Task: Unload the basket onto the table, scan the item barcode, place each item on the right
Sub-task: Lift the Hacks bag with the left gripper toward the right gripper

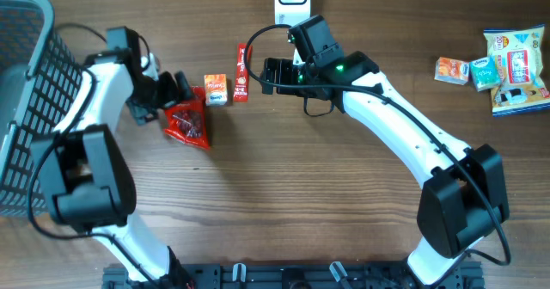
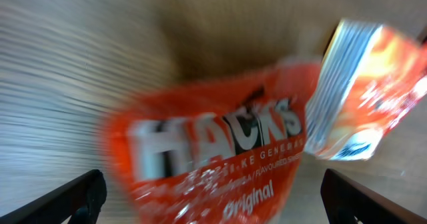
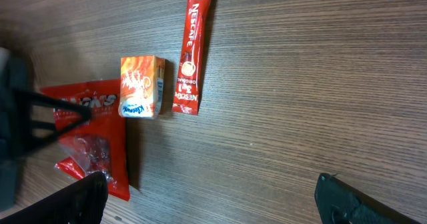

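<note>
Currently the red Hacks candy bag (image 2: pixel 213 157), marked "Original", lies flat on the table (image 3: pixel 320 84) just beside a small orange carton (image 3: pixel 141 86). My left fingers (image 2: pixel 79 199) hang spread wide over it, pinching nothing. I judge this the approach: next, lower and close on the bag. Nearby, my right fingers (image 3: pixel 353 201) are spread too, near the Nescafe stick (image 3: pixel 192 51).

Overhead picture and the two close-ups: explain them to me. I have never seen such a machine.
Two white robot arms work at a wooden table. The wide picture looks down from above; each close-up comes from a wrist camera. On the table lie a red Hacks bag, a small orange carton, a Nescafe stick and snack packets at the right; a wire basket stands at the left. The left pincer is by the bag, the right pincer near the stick. Both are open; nothing is held.
</note>
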Tool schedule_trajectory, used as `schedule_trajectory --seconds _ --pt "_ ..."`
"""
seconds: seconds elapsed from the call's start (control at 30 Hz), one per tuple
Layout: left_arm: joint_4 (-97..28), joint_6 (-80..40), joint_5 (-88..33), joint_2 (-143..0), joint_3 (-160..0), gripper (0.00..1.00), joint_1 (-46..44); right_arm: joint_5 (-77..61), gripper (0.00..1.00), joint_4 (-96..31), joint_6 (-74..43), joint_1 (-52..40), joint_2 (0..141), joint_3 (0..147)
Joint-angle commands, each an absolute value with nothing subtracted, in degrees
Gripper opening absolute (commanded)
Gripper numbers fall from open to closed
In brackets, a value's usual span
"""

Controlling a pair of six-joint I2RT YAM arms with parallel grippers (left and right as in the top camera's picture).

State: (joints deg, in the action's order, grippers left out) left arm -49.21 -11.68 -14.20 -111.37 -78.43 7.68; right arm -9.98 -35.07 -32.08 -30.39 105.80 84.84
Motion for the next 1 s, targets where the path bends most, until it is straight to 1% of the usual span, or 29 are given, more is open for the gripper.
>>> schedule_trajectory --seconds 0.0,0.17,0.27,0.53,0.6,0.7,0.73,0.97 --pt "-49.7 -9.0 -21.8 -114.1 -75.9 1.00 4.9 -8.8 1.00 -35.0 -31.6 -30.3 106.5 84.7" --pt "-52.0 -8.7 -22.1 -114.1 -75.3 1.00 2.0 -8.8 1.00 -35.0 -31.6 -30.3 106.5 84.7" --pt "-54.2 -6.5 -22.7 -114.1 -75.3 1.00 -0.1 -8.8 1.00 -35.0 -31.6 -30.3 106.5 84.7" --pt "-55.7 -3.7 -23.1 -113.2 -75.3 1.00 -6.6 -8.8 1.00 -35.3 -31.5 -30.3 106.5 84.7" --pt "-54.7 -7.1 -19.7 -113.1 -75.3 1.00 -7.9 -8.8 1.00 -35.2 -31.5 -30.3 106.5 84.7" --pt "-52.1 -18.9 -11.4 -113.1 -75.3 1.00 -7.7 -8.8 1.00 -35.4 -31.5 -30.3 106.5 84.7" --pt "-51.1 -21.8 -10.6 -113.1 -75.3 1.00 -7.3 -8.8 1.00 -35.5 -31.5 -30.3 106.5 84.7" --pt "-47.0 -31.1 -13.4 -113.1 -75.3 1.00 -1.3 -7.8 0.99 -35.6 -31.5 -30.3 106.5 84.7"
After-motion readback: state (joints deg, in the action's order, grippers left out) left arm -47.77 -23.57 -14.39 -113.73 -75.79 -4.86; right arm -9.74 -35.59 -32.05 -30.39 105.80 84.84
